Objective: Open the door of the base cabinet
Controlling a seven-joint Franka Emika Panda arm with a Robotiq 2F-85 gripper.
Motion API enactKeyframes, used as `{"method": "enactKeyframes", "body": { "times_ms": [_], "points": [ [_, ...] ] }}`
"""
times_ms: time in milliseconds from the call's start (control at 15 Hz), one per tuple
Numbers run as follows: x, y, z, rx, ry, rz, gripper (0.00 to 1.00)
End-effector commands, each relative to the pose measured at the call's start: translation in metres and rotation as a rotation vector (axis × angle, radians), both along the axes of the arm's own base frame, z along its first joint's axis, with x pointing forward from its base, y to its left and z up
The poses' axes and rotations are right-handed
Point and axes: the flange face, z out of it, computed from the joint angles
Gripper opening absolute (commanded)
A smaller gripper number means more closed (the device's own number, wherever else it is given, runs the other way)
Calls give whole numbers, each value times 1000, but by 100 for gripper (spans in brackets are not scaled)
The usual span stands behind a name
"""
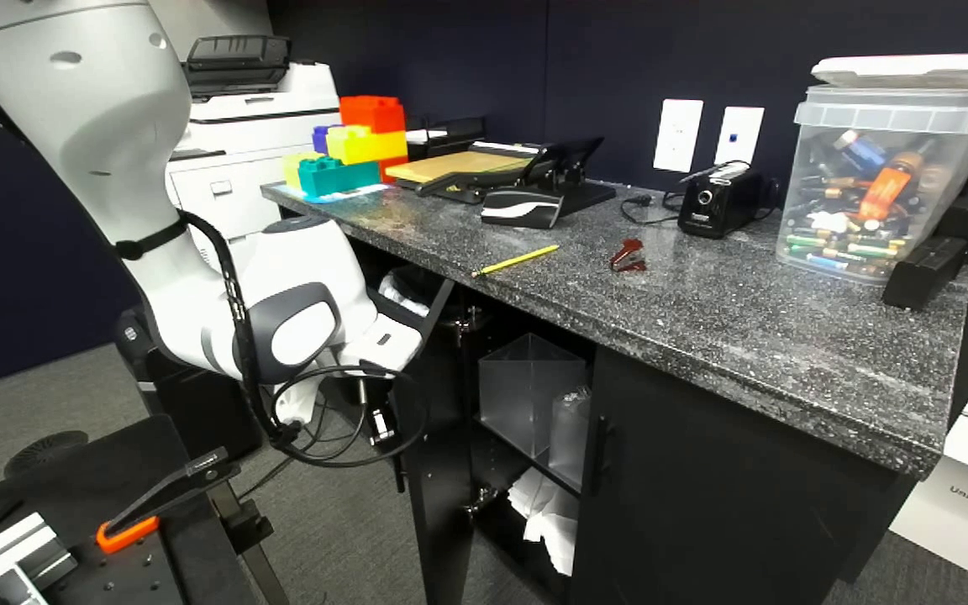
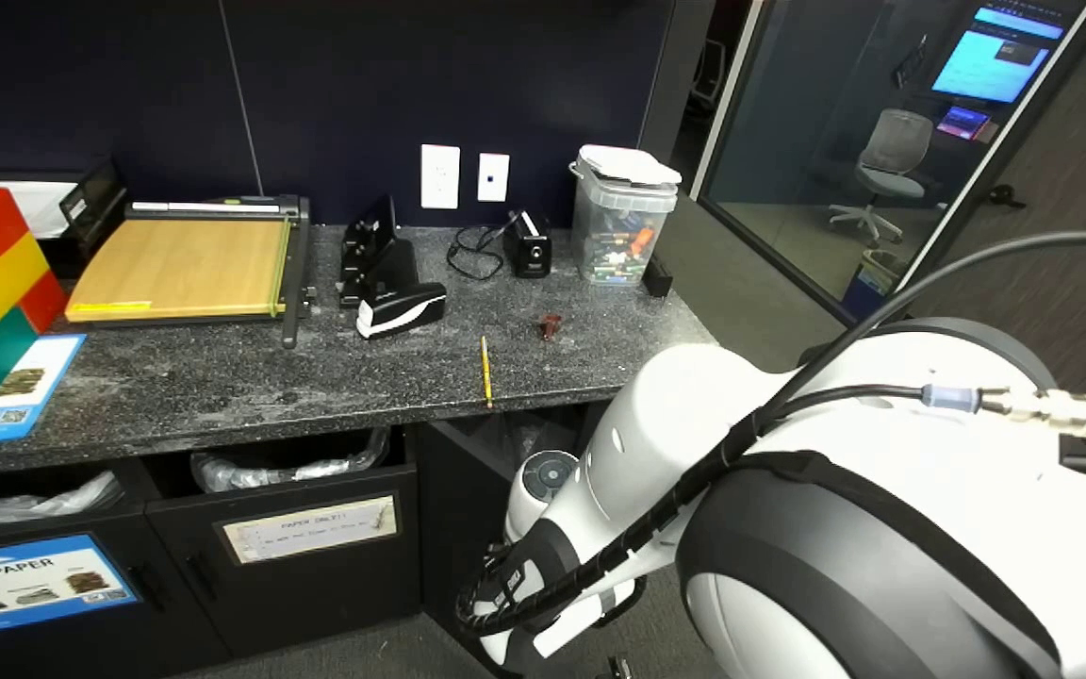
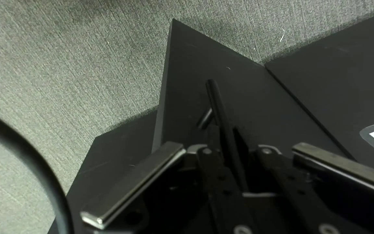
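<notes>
The door [image 1: 442,496] is a flat matte black panel swung well out from the base cabinet [image 1: 728,336], with its hinges and the inside showing. Its front face also shows in an exterior view [image 2: 453,509] and in the wrist view [image 3: 248,94]. The slim black bar handle [image 3: 218,104] runs between my two fingertips. My gripper [image 3: 228,139] is opening around the handle in front of the door. In an exterior view the gripper [image 1: 383,427] is dark and small below the white wrist. In the other exterior view my arm hides it.
The twin door [image 1: 702,479] is shut. Plastic bins [image 1: 530,386] and white paper [image 1: 547,521] lie inside the cabinet. Labelled drawer fronts [image 2: 317,575] stand beside the open door. A black table [image 1: 106,454] with a clamp is near the arm. A black cable [image 3: 34,162] loops by the wrist.
</notes>
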Motion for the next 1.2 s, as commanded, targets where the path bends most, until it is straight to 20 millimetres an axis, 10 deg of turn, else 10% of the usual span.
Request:
{"method": "enactKeyframes", "body": {
  "times_ms": [0, 467, 867, 1133],
  "points": [
    [-26, 68, 32, 75, 98, 151, 47],
    [-64, 136, 101, 127, 415, 365, 98],
    [-79, 106, 157, 4, 746, 429, 100],
    [-72, 115, 142, 37, 681, 397, 100]
  ]
}}
